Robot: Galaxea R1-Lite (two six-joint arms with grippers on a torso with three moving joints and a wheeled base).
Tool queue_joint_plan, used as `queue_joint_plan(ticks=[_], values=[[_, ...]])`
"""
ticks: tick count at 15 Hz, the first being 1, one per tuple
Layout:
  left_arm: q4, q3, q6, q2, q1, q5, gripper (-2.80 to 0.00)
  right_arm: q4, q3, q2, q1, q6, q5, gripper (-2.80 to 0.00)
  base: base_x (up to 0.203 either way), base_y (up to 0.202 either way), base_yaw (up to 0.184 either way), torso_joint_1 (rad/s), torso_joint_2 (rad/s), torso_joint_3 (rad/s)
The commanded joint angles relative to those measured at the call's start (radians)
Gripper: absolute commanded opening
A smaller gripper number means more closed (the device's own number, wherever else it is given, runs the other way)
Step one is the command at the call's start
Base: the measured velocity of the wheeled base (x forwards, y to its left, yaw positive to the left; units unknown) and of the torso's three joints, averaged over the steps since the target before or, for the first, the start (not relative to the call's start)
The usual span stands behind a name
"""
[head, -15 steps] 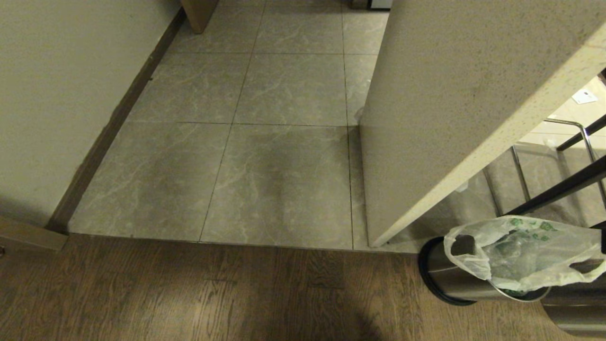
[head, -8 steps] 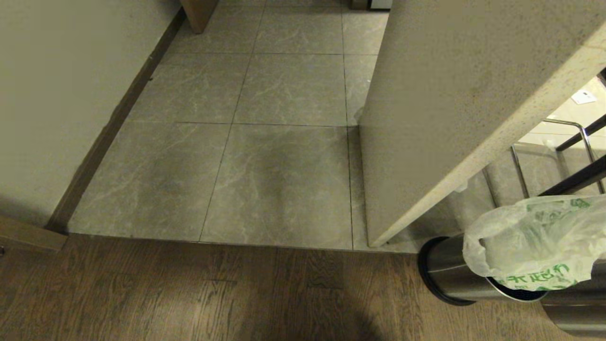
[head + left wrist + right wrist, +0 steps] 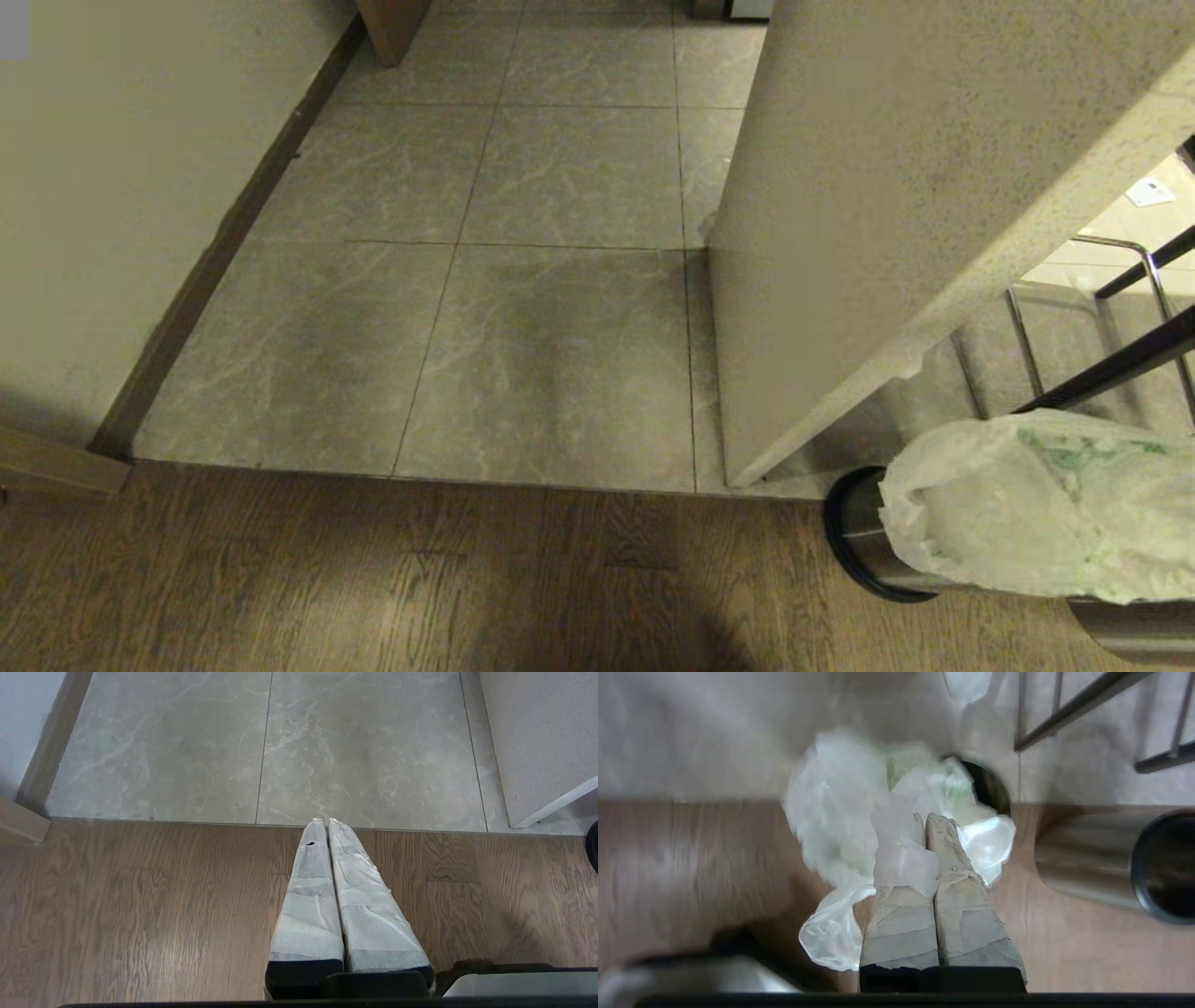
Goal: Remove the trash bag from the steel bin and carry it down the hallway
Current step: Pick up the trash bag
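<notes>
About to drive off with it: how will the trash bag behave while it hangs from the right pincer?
Likely floppy: the trash bag is thin, crinkled film bunched in the shut right pincer. Probably light, since only a few green-printed scraps show through. It may swing and slip, being pinched by film alone above the steel bin.

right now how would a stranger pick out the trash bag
Find the pale speckled counter at the picture's right; below its corner stands the steel bin. The trash bag hangs over it, pinched in the right hand: crinkly, whitish, see-through, green print inside.
</notes>
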Motion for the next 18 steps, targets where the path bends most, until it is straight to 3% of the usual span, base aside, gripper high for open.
queue_joint_plan(ticks=[1, 3, 6, 7, 10, 14, 18], values=[[0.0, 0.002, 0.001, 0.0, 0.001, 0.0, -2.8, 0.018, 0.122, -0.247, 0.121, -0.004, -0.062, -2.8, 0.0, 0.0, 0.0, 0.0, 0.0, 0.0], [0.0, 0.002, 0.0, -0.002, 0.001, 0.002, -2.8, 0.013, 0.344, -0.406, 0.228, -0.003, -0.15, -2.8, 0.0, 0.0, 0.0, 0.0, 0.0, 0.0], [0.0, 0.002, 0.0, 0.0, 0.001, 0.002, -2.8, -0.18, 0.591, -0.467, 0.339, 0.147, -0.234, -2.8, 0.0, 0.0, 0.0, 0.0, 0.0, 0.0], [0.0, 0.002, 0.0, 0.0, 0.001, 0.002, -2.8, -0.226, 0.613, -0.465, 0.386, 0.175, -0.253, -2.8, 0.0, 0.0, 0.0, 0.0, 0.0, 0.0], [0.0, 0.002, 0.0, 0.0, 0.001, 0.0, -2.8, -0.293, 0.631, -0.465, 0.418, 0.137, -0.301, -2.8, 0.0, 0.0, 0.0, 0.0, 0.0, 0.0], [0.0, 0.002, 0.0, 0.0, 0.001, 0.0, -2.8, -0.258, 0.657, -0.587, 0.483, 0.187, -0.333, -2.8, 0.0, 0.0, 0.0, 0.0, 0.0, 0.0], [0.0, 0.002, 0.0, 0.0, 0.001, 0.0, -2.8, -0.255, 0.66, -0.594, 0.489, 0.207, -0.345, -2.8, 0.0, 0.0, 0.0, 0.0, 0.0, 0.0]])
